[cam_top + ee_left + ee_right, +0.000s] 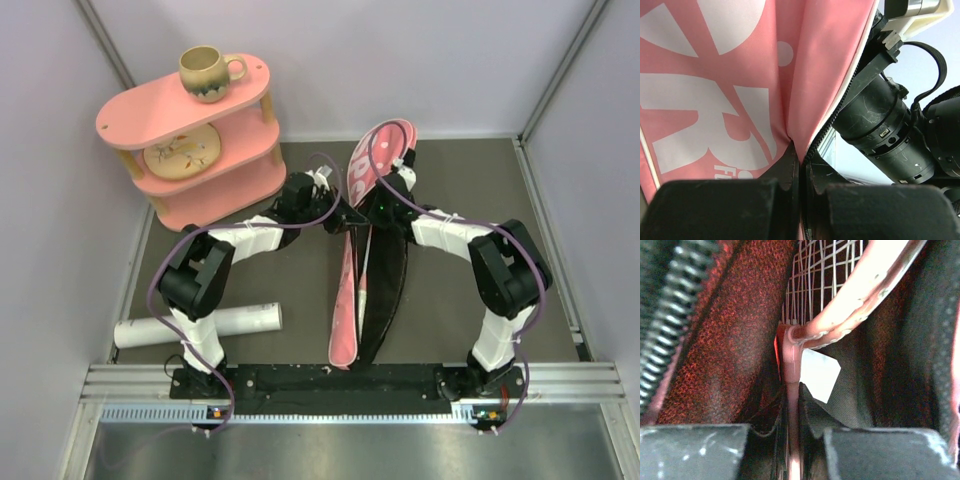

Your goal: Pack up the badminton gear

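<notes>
The big pink bag [343, 300] lettered SPORT lies open down the middle of the table, its dark lining showing. My left gripper [338, 215] is shut on the bag's zipper edge, and the left wrist view shows the pink flap [740, 75] pinched between the jaws of the gripper [801, 160]. My right gripper [385, 205] is inside the bag, shut on the shaft of a pink-framed racket [860, 295] just below its strung head; the gripper [793, 400] is surrounded by the lining [730, 340]. The long white tube [200, 325] lies at the near left. Shuttlecocks and a second racket are not visible.
A pink three-tier shelf [240, 185] stands at the back left with a brown mug [210, 72] on top and a patterned plate [180, 152] on the middle tier. Grey walls close in the table on three sides. The right arm [880, 125] fills the right of the left wrist view.
</notes>
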